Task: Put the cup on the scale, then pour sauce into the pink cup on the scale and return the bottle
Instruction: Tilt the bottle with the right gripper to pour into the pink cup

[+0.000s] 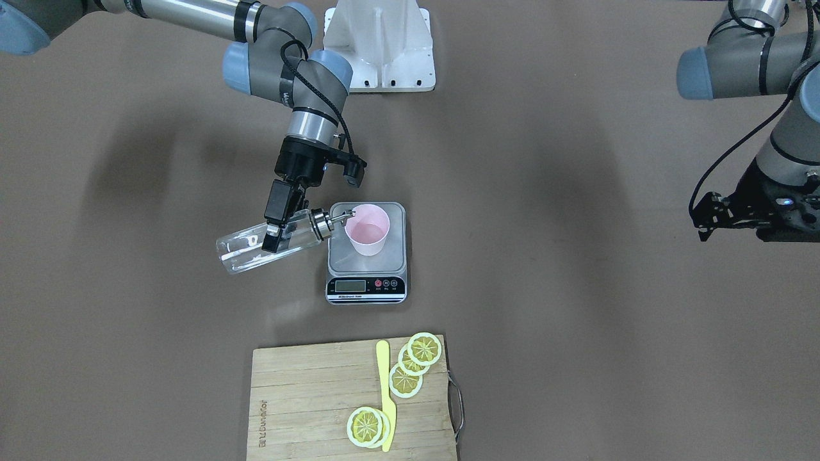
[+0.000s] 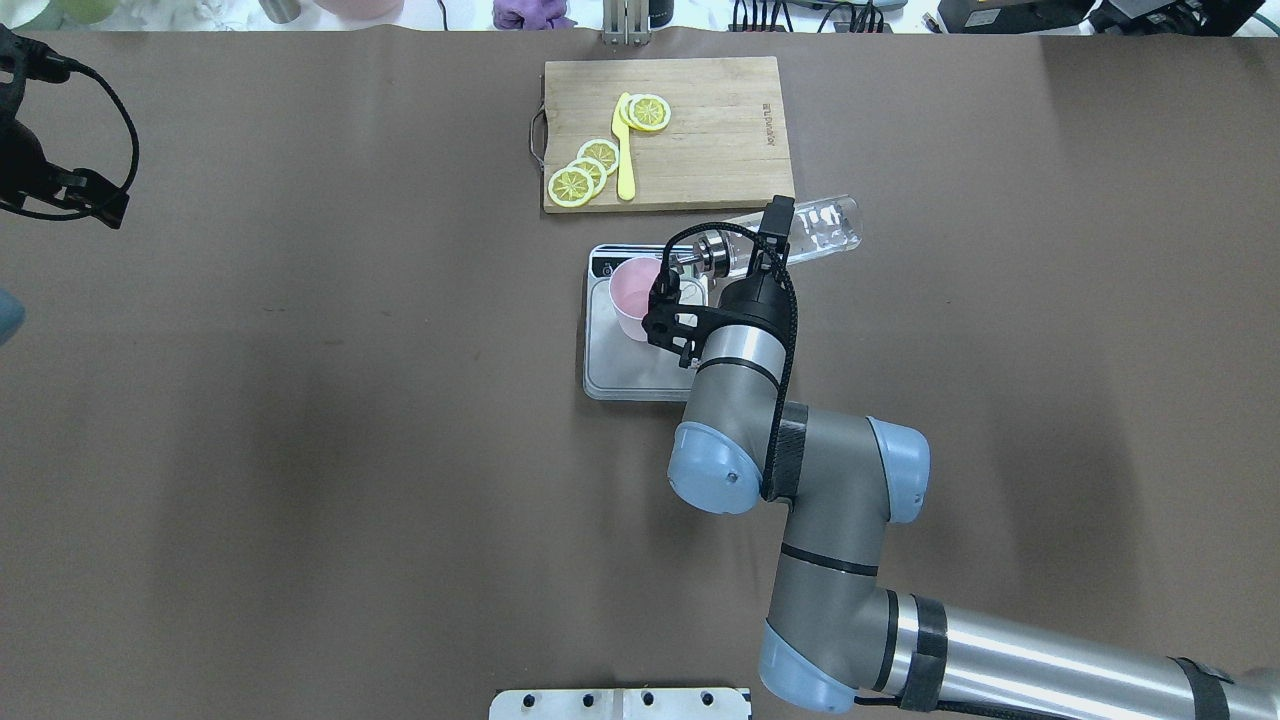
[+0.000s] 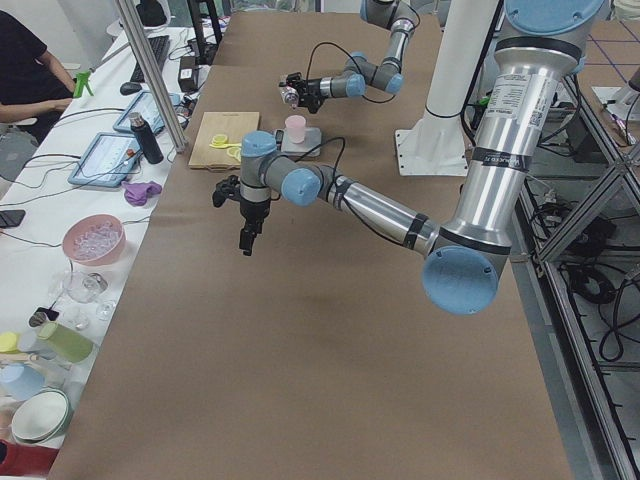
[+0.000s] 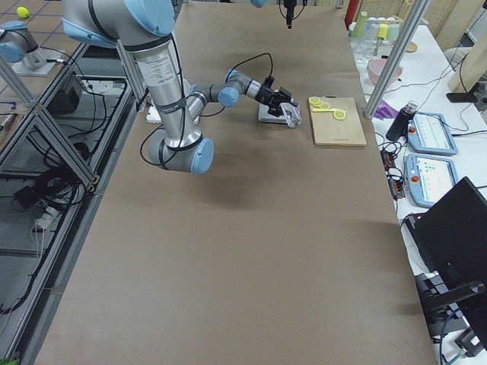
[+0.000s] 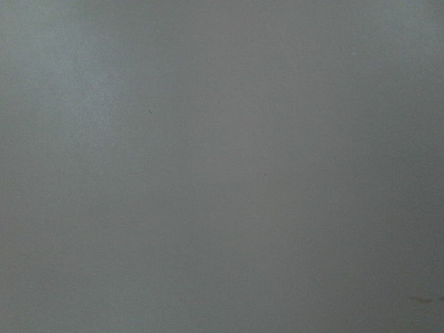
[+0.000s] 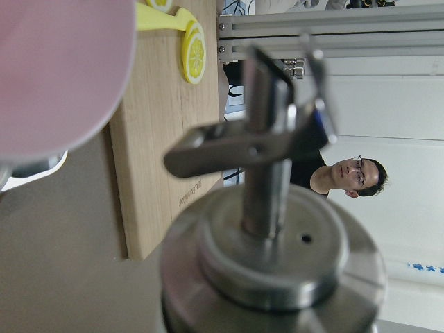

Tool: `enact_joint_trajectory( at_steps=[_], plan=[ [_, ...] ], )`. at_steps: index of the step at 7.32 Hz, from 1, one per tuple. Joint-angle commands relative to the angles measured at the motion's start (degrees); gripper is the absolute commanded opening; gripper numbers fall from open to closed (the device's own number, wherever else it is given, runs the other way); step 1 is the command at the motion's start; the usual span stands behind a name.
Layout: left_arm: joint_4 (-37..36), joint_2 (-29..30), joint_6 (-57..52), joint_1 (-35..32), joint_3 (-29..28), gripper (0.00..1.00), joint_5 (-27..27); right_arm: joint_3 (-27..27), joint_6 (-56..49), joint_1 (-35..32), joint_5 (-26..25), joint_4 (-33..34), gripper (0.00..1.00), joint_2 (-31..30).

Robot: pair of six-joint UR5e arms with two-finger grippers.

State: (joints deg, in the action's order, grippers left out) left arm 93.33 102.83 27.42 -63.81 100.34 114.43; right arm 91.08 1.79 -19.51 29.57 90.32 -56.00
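Note:
The pink cup [image 1: 367, 230] stands upright on the steel platform of the scale [image 1: 366, 286]. My right gripper [image 1: 274, 234] is shut on the clear glass bottle [image 1: 246, 251] and holds it tilted almost flat. The metal spout [image 1: 338, 218] reaches over the cup's rim. The clear sauce barely shows through the glass, and I cannot tell whether any is running out. The overhead view shows the bottle [image 2: 822, 224], the cup [image 2: 630, 290] and the scale [image 2: 620, 372]. The right wrist view shows the spout [image 6: 263, 139] next to the blurred cup [image 6: 55, 69]. My left gripper [image 3: 245, 240] hangs over bare table, far off; I cannot tell its state.
A wooden cutting board [image 1: 307, 397] with lemon slices [image 1: 424, 349] and a yellow knife [image 1: 386, 397] lies just beyond the scale on the operators' side. The white robot base mount [image 1: 379, 45] stands at the table's robot-side edge. The left wrist view shows only brown table.

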Motion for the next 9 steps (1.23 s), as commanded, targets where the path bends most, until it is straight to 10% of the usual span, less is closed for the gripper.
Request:
enact_joint_trajectory(
  at_steps=[1,9],
  plan=[
    [0.0,0.0,0.0,0.0,-0.23,0.98,0.0,-0.64,-2.92,-0.01,-2.05,0.03,0.0,0.62],
    [0.09,-0.44,-0.09,0.0,-1.02,0.98,0.0,-2.05,-11.8,0.17,-11.62,-0.05,0.0,0.71]
  ],
)
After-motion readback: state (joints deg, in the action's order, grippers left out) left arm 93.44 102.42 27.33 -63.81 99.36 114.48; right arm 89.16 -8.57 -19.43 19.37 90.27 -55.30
